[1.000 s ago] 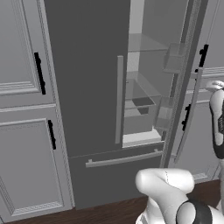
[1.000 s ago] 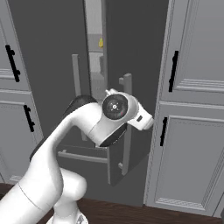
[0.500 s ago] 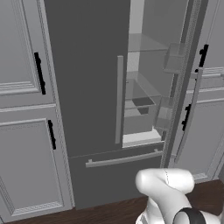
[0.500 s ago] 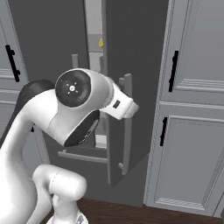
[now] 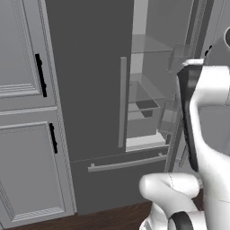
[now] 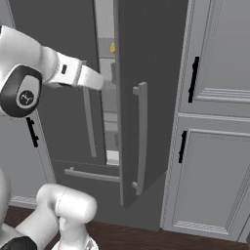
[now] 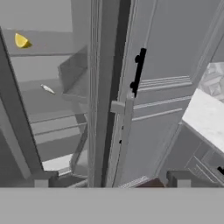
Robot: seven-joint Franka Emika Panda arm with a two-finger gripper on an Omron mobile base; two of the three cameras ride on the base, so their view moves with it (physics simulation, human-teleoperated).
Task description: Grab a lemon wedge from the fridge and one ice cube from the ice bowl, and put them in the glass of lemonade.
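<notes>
Hand view: the tool, fingers spread wide and empty, faces the fridge with its right door ajar; the lemon wedge sits on an upper shelf, far left.

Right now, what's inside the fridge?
Through the open door of the fridge: the lemon wedge on an upper shelf, a thin pale item one shelf lower. The doors hide the rest.

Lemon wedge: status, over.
Fingers open, empty. Lemon wedge on upper fridge shelf, untouched. Right fridge door ajar, partly between hand and shelf.
</notes>
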